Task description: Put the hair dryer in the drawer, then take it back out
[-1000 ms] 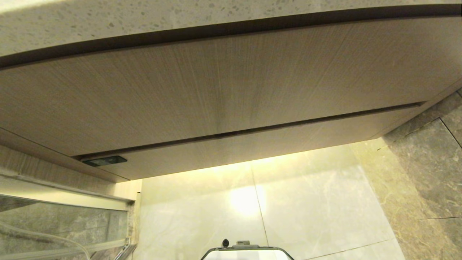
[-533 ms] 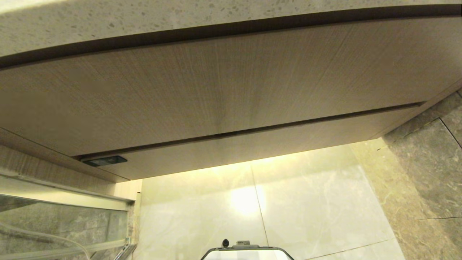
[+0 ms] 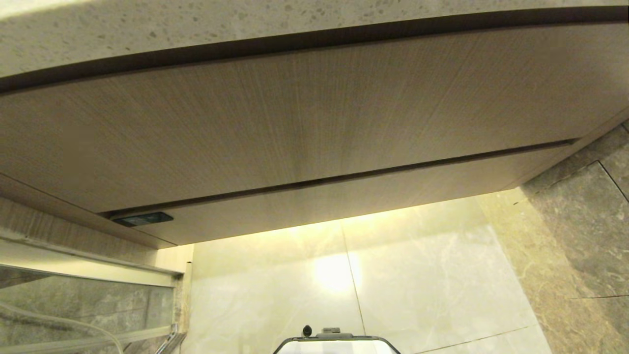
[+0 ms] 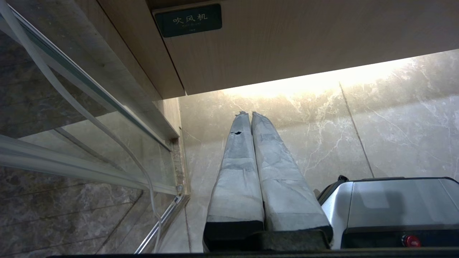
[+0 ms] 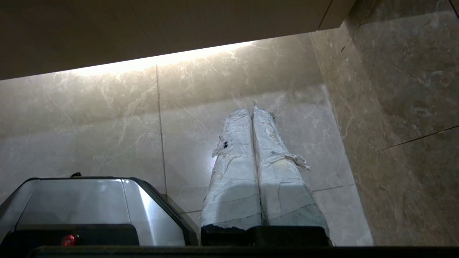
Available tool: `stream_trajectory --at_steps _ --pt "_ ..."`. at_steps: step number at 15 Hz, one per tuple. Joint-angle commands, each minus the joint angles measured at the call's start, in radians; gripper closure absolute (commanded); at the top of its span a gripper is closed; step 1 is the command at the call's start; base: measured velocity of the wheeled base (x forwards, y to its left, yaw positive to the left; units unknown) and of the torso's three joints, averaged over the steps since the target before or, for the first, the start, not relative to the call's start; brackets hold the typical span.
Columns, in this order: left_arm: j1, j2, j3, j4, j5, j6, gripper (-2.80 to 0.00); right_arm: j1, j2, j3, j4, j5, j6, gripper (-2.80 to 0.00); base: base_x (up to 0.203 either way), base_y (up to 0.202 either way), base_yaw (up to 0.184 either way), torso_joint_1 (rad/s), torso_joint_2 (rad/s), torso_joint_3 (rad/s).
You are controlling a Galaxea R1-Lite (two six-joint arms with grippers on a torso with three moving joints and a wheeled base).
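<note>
The drawer (image 3: 354, 194) is the low wood-grain front under the taller panel, and it stands closed. A small dark label (image 3: 142, 219) sits at its left end. The same drawer front (image 4: 304, 39) and label (image 4: 188, 20) fill the far part of the left wrist view. The hair dryer is out of view. My left gripper (image 4: 247, 114) hangs shut and empty over the pale floor, below the drawer's left end. My right gripper (image 5: 251, 107) is likewise shut on nothing above the floor, near the right wall. Neither gripper shows in the head view.
A speckled stone countertop (image 3: 196, 29) overhangs the tall wood panel (image 3: 295, 113). A glass partition with a metal frame (image 3: 73, 305) stands at the left, and a dark marble wall (image 3: 589, 231) at the right. My silver base (image 3: 336, 344) pokes in over the lit floor tiles (image 3: 417, 275).
</note>
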Motion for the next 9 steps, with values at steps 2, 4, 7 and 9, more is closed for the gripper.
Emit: stream_trajectory --at_steps 2,4,7,9 --pt "0.000 0.000 0.001 0.000 0.000 0.000 0.00 0.000 0.001 0.000 -0.001 0.000 0.001 0.00 0.000 0.000 0.000 0.000 0.00 0.000" --pt "0.000 -0.001 0.000 0.000 0.000 0.000 0.00 0.000 0.003 0.000 -0.001 0.000 -0.002 0.00 0.000 0.000 0.000 0.000 0.00 0.000" --pt "0.000 0.000 -0.001 0.000 0.000 0.000 0.00 0.000 0.001 0.000 0.000 0.002 -0.006 0.00 0.000 0.000 0.000 0.000 0.00 0.000" --pt "0.000 -0.001 0.001 0.000 0.000 0.000 0.00 0.000 0.001 0.000 0.000 0.001 -0.001 0.00 0.000 0.000 0.000 0.000 0.00 0.000"
